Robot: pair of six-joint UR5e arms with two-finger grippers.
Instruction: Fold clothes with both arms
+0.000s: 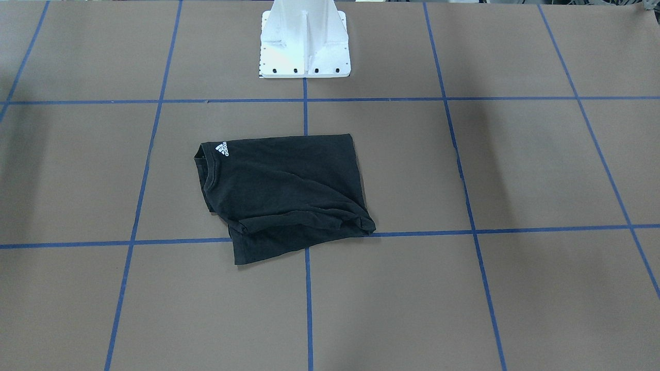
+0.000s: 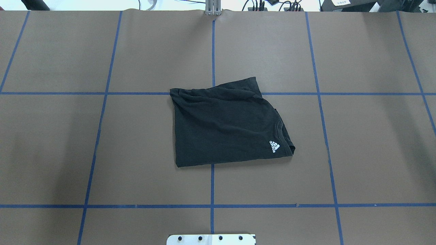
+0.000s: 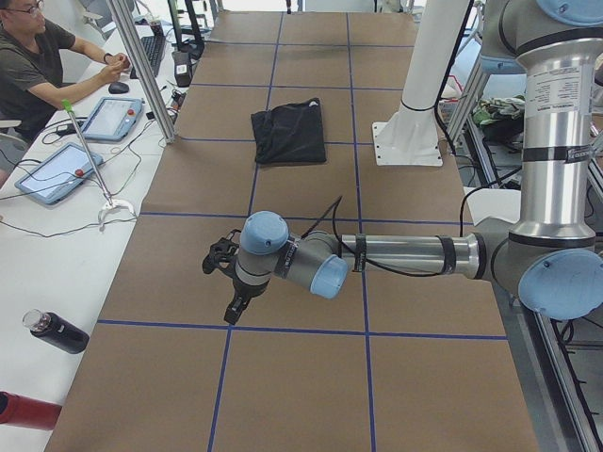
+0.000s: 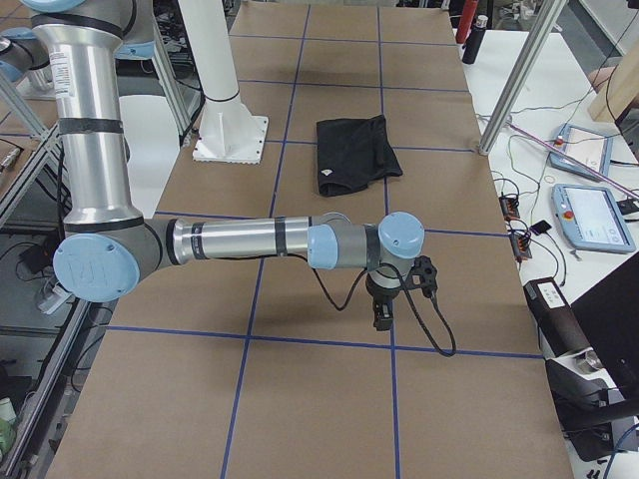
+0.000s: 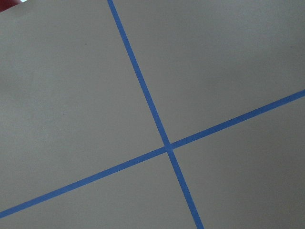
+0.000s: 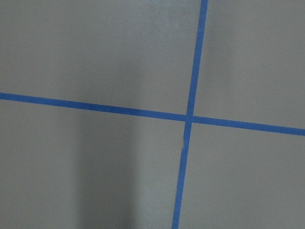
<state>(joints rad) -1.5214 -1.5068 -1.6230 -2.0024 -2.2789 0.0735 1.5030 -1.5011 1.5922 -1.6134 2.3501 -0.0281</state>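
Observation:
The black T-shirt (image 2: 228, 122) lies folded into a rough rectangle at the middle of the brown table, its small white Adidas logo (image 2: 274, 146) facing up. It also shows in the front view (image 1: 283, 190) and in both side views (image 3: 289, 132) (image 4: 354, 152). The block graphic is hidden. Neither arm touches it. My left gripper (image 3: 232, 306) hangs over the table's left end, far from the shirt, and I cannot tell whether it is open. My right gripper (image 4: 381, 317) hangs over the right end, and I cannot tell its state either. Both wrist views show brown table and blue tape, the left one also a red object in its top left corner.
Blue tape lines (image 2: 212, 51) divide the table into squares. The white base block (image 1: 304, 41) stands at the robot's side. An operator (image 3: 38, 66) sits beside the table with tablets (image 3: 57, 169), a bottle (image 3: 57, 331) and metal posts (image 3: 141, 71) along that edge.

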